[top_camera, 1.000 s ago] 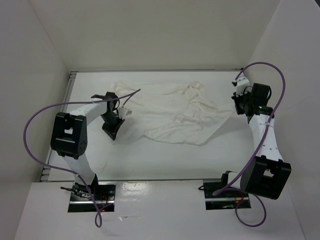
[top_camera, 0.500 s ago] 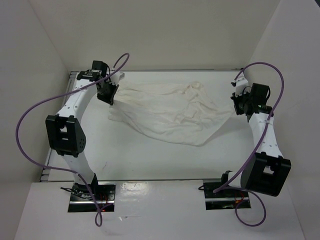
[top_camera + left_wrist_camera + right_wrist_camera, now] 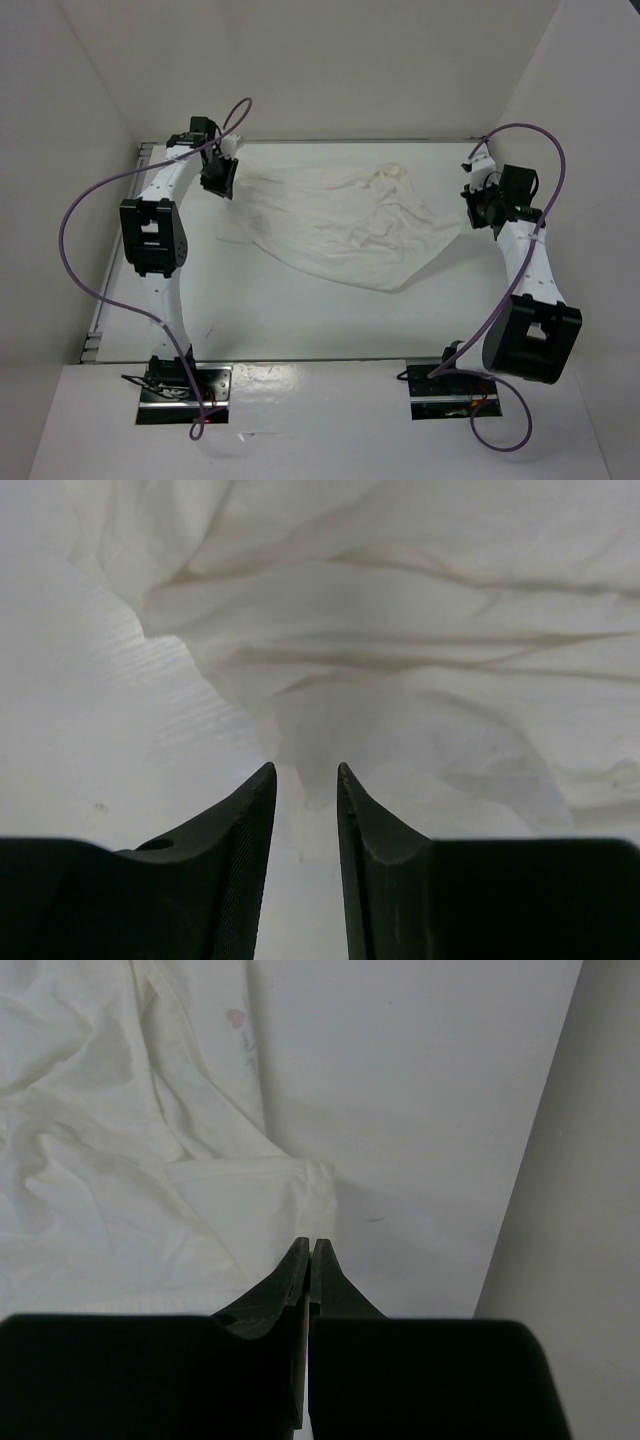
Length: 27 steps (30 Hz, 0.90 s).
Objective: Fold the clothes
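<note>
The crumpled shirt (image 3: 340, 220) is lying on the table; the left gripper (image 3: 305, 768) is being held narrowly parted, empty; the right gripper (image 3: 308, 1243), shut.

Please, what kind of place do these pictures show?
Probably a robot test cell in a lab, not a home: a white table boxed in by plain white wall panels, a left arm and a right arm bolted at its near edge, and one white garment laid out.
</note>
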Each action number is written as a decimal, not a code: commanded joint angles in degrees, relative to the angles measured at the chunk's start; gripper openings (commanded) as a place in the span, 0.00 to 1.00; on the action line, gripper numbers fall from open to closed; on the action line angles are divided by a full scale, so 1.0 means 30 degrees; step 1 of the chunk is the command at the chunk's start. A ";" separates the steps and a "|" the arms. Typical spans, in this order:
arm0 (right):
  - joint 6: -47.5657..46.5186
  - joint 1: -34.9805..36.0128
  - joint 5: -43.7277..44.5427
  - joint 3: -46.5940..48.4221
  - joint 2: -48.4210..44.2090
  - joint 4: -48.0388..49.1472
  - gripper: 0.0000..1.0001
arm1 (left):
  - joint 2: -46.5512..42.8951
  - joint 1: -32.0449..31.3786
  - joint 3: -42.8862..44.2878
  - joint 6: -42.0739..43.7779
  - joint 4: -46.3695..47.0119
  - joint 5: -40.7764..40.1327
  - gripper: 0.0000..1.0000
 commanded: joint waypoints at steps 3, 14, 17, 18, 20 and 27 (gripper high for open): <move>0.0231 -0.0142 0.0072 0.0851 0.0451 0.0755 0.00 | 0.1220 -0.0050 0.2456 -0.0932 0.0496 0.1301 0.47; 0.0231 -0.0142 -0.0131 0.0470 0.0453 0.1107 0.00 | -0.2935 0.0126 -0.5476 0.0619 0.2750 0.0949 0.56; 0.0231 -0.0142 -0.0365 0.0470 0.0453 0.1107 0.00 | -0.3524 -0.0253 -0.7060 0.1059 0.3364 -0.0069 0.56; 0.0231 -0.0142 -0.0367 0.0470 0.0453 0.1107 0.00 | -0.3526 -0.0255 -0.7382 0.1060 0.3657 -0.0395 0.56; 0.0231 -0.0142 -0.0717 0.0470 0.0453 0.1107 0.00 | -0.3702 -0.0431 -0.7823 0.1060 0.4187 -0.0867 0.56; 0.0231 -0.0142 -0.0719 0.0470 0.0101 0.0931 0.00 | -0.2559 -0.0606 -0.7122 0.1060 0.4189 -0.0635 0.42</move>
